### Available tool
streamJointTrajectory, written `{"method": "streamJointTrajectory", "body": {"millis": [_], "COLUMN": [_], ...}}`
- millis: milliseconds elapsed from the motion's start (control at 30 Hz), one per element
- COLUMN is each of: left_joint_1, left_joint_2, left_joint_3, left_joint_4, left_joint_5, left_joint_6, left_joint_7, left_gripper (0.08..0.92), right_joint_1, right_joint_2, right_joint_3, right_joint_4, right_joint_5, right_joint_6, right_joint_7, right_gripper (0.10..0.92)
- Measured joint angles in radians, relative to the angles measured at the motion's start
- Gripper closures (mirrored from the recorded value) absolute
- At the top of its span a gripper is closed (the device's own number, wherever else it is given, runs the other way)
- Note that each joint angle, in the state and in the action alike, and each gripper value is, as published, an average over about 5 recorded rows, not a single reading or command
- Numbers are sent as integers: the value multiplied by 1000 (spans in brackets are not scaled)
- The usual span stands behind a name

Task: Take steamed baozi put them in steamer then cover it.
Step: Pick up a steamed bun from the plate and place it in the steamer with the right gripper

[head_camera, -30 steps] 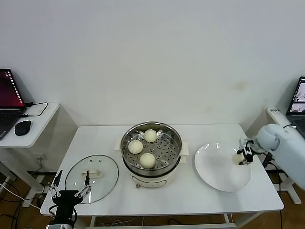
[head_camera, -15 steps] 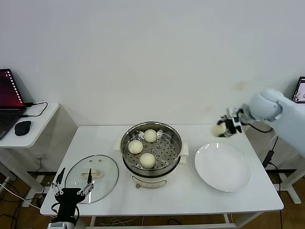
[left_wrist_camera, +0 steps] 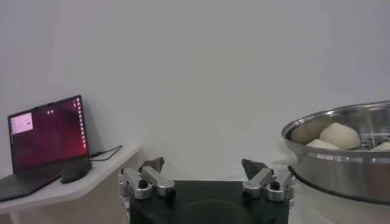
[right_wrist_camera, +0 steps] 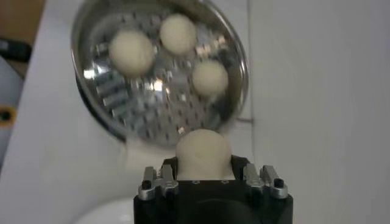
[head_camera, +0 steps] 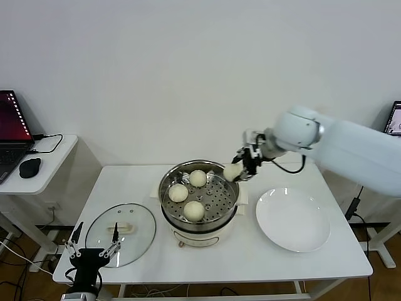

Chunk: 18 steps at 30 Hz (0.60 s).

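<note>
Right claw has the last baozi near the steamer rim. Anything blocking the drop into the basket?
Nothing visible. The right claw holds the fourth baozi above the steamer rim on its right side. The basket is uncovered, three baozi sit inside with bare perforated floor nearest the claw. The cover lies on the table, left of the steamer.

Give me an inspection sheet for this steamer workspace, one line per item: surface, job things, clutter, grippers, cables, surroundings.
Surface: white table.
Job things: three buns in the steamer; fourth bun held above its right rim; glass lid lying on the table left of the steamer; plate right of it, bare.
Clutter: nothing seen.
Grippers: right gripper shut on the fourth bun; left gripper at the table's front left edge near the lid, jaws open, holding nothing.
Cables: black cable on the side desk.
Surroundings: laptop and mouse on the side desk; plain wall.
</note>
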Motion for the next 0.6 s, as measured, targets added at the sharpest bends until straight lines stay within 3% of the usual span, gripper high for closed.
{"method": "streamJointTrajectory", "body": {"millis": [267,600], "left_joint_1": [6,14], "left_joint_2": [-11,-17], "left_joint_3": [-3,-5], "left_joint_4": [-5,-6], "left_joint_5": [0,-1], "left_joint_6": [-2,-5], "left_joint_7": [-2,-5], "left_gripper": [177,177], "right_joint_1": [-40,-123], "right_joint_2": [103,169], "right_joint_3": [-35,-48], "right_joint_4": [-49,-125], "right_joint_5": [41,-24], "right_joint_6": [-54,-76], "right_joint_7": [45,64], "right_gripper": [465,465]}}
